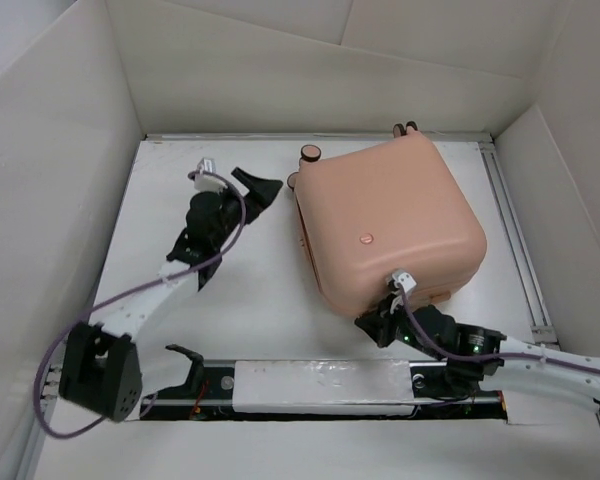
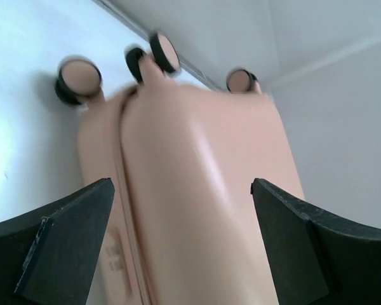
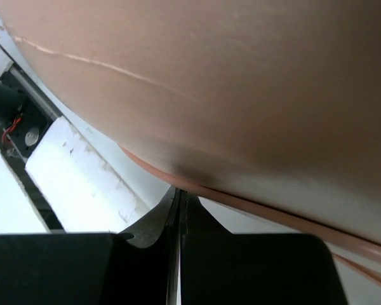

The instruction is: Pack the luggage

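The peach-pink luggage (image 1: 390, 220) lies closed on its side on the white table, its round emblem (image 1: 365, 239) facing up and its wheels (image 1: 310, 153) toward the far wall. My left gripper (image 1: 260, 192) is open just left of the wheel end. In the left wrist view the luggage (image 2: 197, 190) fills the space between the open fingers (image 2: 63, 241), without touching them. My right gripper (image 1: 372, 325) is shut at the luggage's near edge. In the right wrist view its closed tips (image 3: 181, 192) touch the seam (image 3: 254, 203) under the shell. The lining is hidden.
White cardboard walls (image 1: 60, 180) enclose the table on three sides. A metal rail (image 1: 510, 225) runs along the right side. A white foam strip (image 1: 320, 385) and a black slot lie at the near edge between the arm bases.
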Controlling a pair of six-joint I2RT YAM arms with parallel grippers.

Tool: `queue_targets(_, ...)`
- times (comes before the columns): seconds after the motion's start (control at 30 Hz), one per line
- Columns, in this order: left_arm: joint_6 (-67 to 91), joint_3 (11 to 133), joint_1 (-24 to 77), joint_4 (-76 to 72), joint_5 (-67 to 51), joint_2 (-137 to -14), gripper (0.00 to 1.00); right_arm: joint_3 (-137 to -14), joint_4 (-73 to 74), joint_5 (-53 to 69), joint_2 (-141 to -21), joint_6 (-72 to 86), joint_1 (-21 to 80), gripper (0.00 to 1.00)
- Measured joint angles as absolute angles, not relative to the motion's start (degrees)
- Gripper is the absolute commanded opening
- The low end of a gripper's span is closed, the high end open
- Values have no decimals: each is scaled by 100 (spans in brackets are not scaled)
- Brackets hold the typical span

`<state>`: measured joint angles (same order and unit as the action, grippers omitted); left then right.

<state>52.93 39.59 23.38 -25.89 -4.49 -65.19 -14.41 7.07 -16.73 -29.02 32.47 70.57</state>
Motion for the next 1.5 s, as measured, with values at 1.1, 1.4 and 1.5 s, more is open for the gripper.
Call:
queue_targets(1.1,6423,8962,1750,-3334,-2816,-12549,0,-1417,1286,-1730,-2359,3457,7140,0)
queue_targets(1.4,6681,7258,1188,-3907,-2947,-11264,0,-1505,1859,-1859,-2051,3428,7210,0)
queue_targets(1.5,6674,6687,919,-3824,-2998,-10597,0,-1824,2005,-1879,-2526,3251,7155,0)
